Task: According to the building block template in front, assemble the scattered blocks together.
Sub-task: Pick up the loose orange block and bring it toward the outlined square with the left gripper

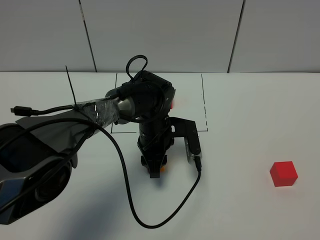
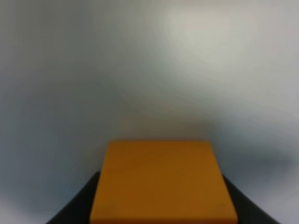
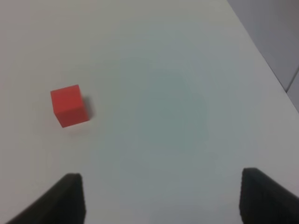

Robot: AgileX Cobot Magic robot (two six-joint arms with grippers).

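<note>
**A:** What has the left pincer got?

**B:** The left pincer [image 1: 156, 169] is clamped on the orange cube [image 2: 161, 184]. Its wrist view shows a dark finger [image 2: 77, 211] tight against each side. I cannot tell whether the cube rests on the table [image 1: 240, 210] or hangs just above it.

**A:** How should it handle this step?

**B:** I'd say carry the cube level, set it flat, and release only once it sits square. Leave room for its partner on the side the template calls for.

**A:** And the other block?

**B:** The red cube [image 1: 283, 173] lies well apart from the left pincer, off to the right. The right pincer [image 3: 169, 198] is spread wide and empty. The red cube is ahead of it and to one side, not between its fingers.

**A:** The template?

**B:** Beyond the arm, inside the black frame [image 1: 204, 102]. The arm hides its blocks.
</note>
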